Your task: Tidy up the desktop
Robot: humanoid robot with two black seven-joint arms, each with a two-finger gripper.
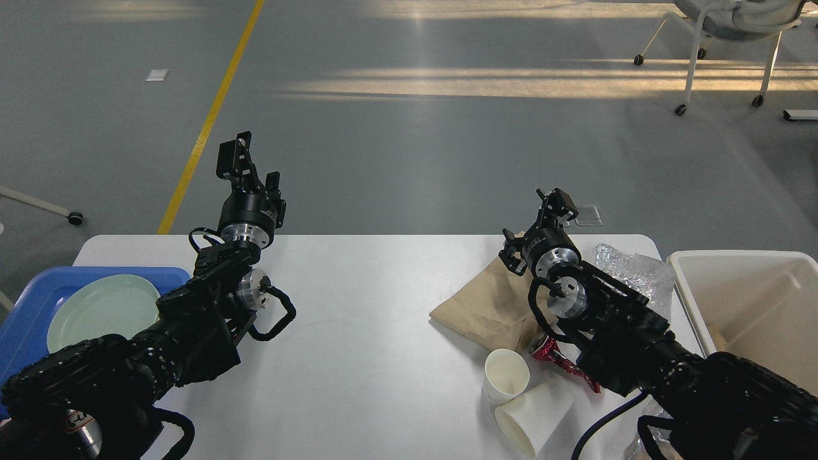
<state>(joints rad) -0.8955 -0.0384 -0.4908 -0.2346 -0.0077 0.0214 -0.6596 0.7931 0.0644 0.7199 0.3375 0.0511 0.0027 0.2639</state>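
Litter crowds the counter (370,358) toward its right edge: light, crushable paper cups (521,399), best pinched at the rim. Left tool (234,155) open, empty; right tool (555,203) likewise.

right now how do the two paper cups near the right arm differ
The farther paper cup stands upright with its mouth up; the nearer paper cup lies on its side, mouth facing the table's near edge. The lying one rests against the upright one. Both are plain white, on the desktop.
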